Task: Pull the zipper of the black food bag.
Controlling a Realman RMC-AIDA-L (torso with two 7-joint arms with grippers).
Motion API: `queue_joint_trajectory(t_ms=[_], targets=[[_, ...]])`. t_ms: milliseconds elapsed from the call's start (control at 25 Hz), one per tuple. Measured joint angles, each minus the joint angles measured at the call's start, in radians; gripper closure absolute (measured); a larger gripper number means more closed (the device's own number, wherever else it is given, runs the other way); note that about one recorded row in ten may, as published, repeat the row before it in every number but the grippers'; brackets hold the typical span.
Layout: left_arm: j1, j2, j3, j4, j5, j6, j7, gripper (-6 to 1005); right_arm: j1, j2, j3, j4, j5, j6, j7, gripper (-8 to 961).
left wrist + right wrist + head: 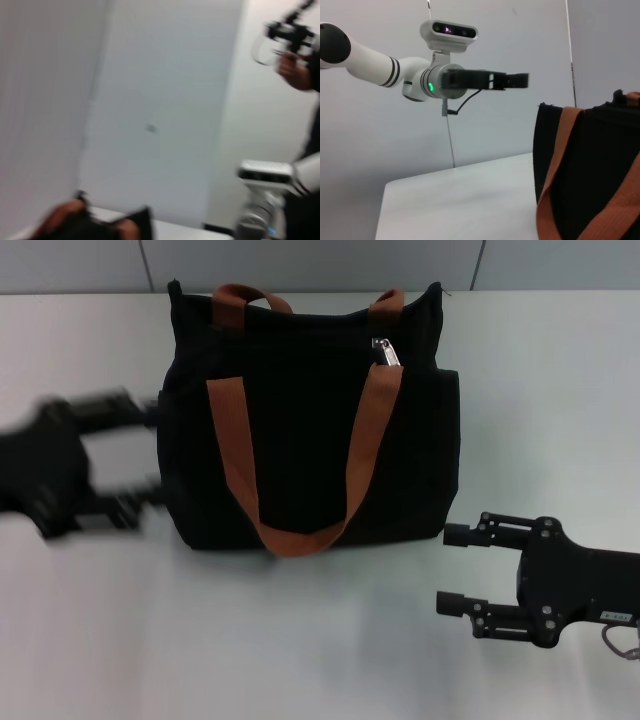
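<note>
The zipper, a small silver pull tab, sits at the top of the black food bag, toward the bag's right end, just above where the near rust-orange strap meets the upper edge on that side. Nothing touches it. The bag stands upright on the white desk, slightly left of centre and toward the far side, with its near strap hanging down the front in a long loop and a second strap arching over the top at the far edge.

The left gripper is on the left, close beside the bag's left wall, its jaws spread wide with one finger higher and farther and one nearer; whether the finger tips touch the fabric cannot be told, as this arm shows smeared. In the right wrist view the same gripper hangs in the air, above desk level, to the side of the bag's top corner.

The right gripper is near and to the right, low over the desk, just off the bag's near right corner and apart from it, jaws spread and pointing left.

The left wrist view shows mostly a pale wall, with a dark corner of the bag at the edge.
</note>
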Motion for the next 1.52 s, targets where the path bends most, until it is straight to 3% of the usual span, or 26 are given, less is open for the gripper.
queue_joint_trajectory(t_ms=[160,440,1520], targets=[[0.013,-0.05,0.125,-0.052,0.025,-0.016,0.146,224,0.012,0.0,-0.011,0.009,-0.014,0.003,-0.002,183],[0.034,-0.113,0.134,-0.095,0.138,-0.131,0.254,215,0.024,0.003,-0.051,0.035,-0.026,0.019,-0.025,169],[0.047,-0.12,0.136,-0.149,0.171,-0.165,0.332,215,0.05,0.009,-0.087,0.083,-0.017,0.056,-0.082,133]])
